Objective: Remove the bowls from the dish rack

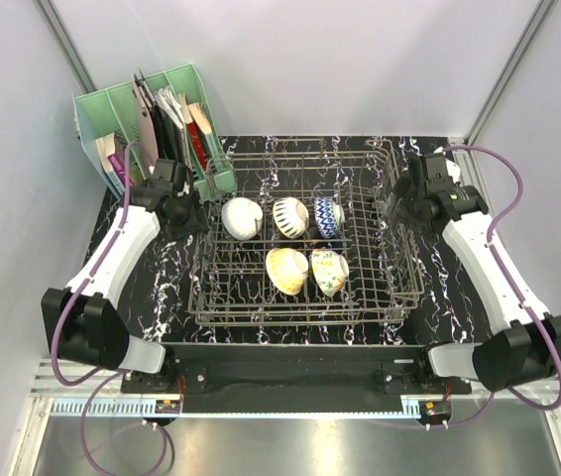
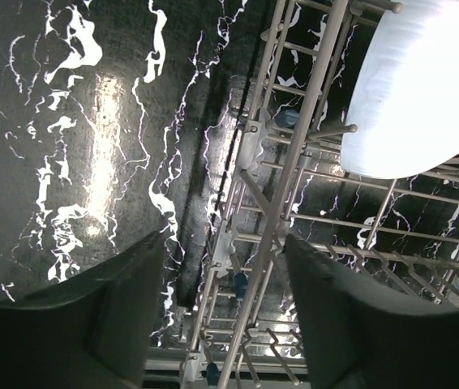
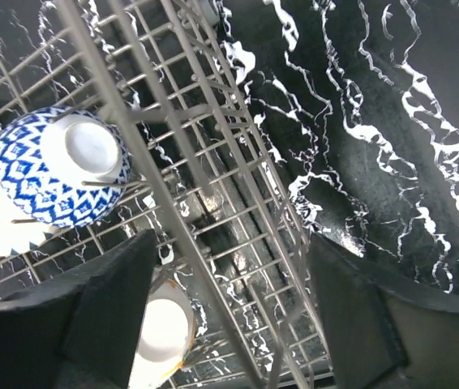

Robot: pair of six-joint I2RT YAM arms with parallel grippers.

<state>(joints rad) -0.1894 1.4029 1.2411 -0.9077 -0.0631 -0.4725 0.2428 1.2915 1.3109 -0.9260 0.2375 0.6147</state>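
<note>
Dish rack walls between wide-parted jaws of left end effector, right end effector; nothing clamped

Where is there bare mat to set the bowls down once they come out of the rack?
Bare mat lies left of the dish rack, by the left arm, and right of it, by the right arm. The near strip is narrow. The green file holder crowds the far-left corner.
</note>
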